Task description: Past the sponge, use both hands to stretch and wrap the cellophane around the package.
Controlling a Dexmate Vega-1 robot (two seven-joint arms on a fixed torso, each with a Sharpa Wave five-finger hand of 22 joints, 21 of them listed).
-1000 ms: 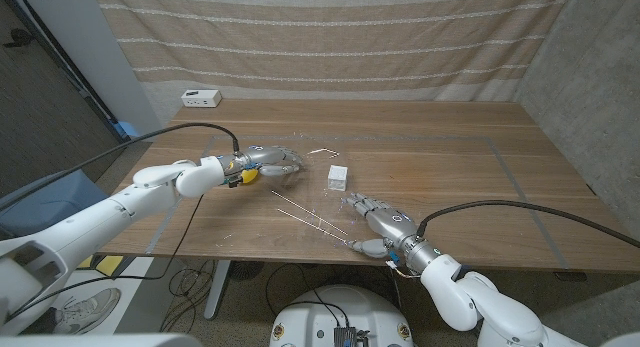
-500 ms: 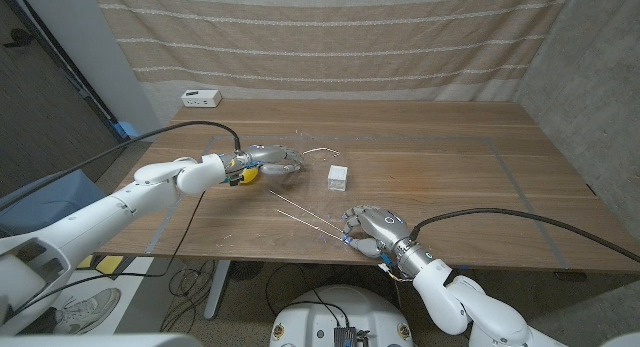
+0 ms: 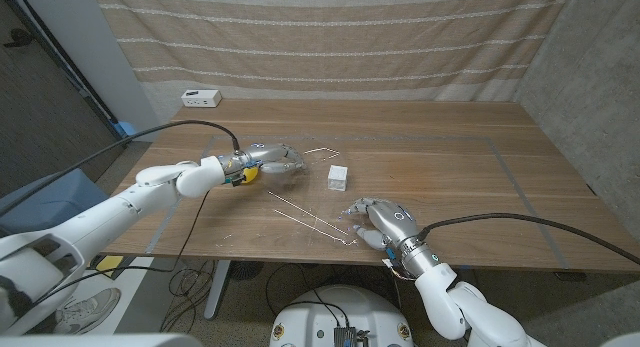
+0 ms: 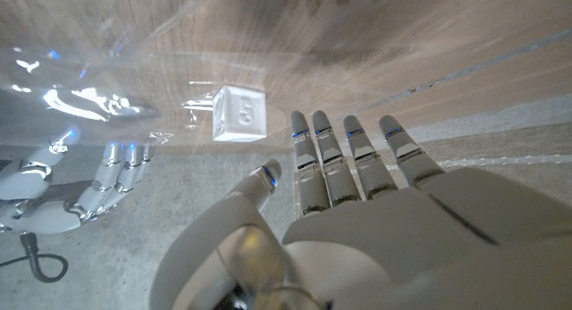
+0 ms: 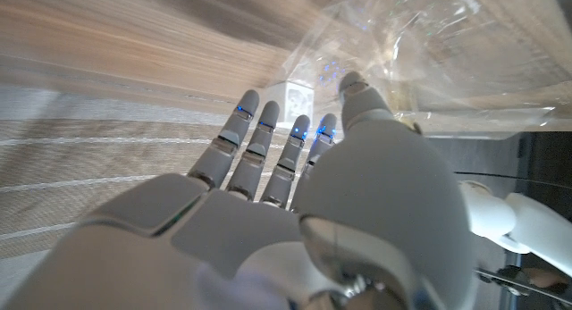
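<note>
Right hand (image 3: pixel 378 223): nearest item, at the table's (image 3: pixel 440 157) front edge, right of centre; fingers (image 5: pixel 259 145) extended and slightly apart in the right wrist view, thumb raised beside them, touching or just under the near fringe of the cellophane (image 3: pixel 305 192); whether any film is actually pinched cannot be told. Cellophane: clear sheet, spread between the two hands, readable mainly as bright crease lines running diagonally from near the right hand toward the left hand; in the right wrist view (image 5: pixel 429 51) seen as crumpled glossy folds just beyond the thumb; in the left wrist view (image 4: pixel 80 87) seen as a wide shiny film over the wood. Package (image 3: pixel 338 175): small white cube, upright on the table, between the hands and a little beyond the right one, apparently lying on or under the film; also visible past the left fingertips (image 4: pixel 239 113) and past the right fingertips (image 5: pixel 290 96). Left hand (image 3: pixel 272 161): farther back, left of the package, at the film's far-left edge; fingers (image 4: pixel 326 158) straight and side by side in the left wrist view, thumb apart; grip on the film cannot be told. Sponge (image 3: pixel 249 171): yellow patch, close against the left wrist. White box (image 3: pixel 200 97): far left corner of the table. Striped curtain (image 3: pixel 330 37): behind the table.
</note>
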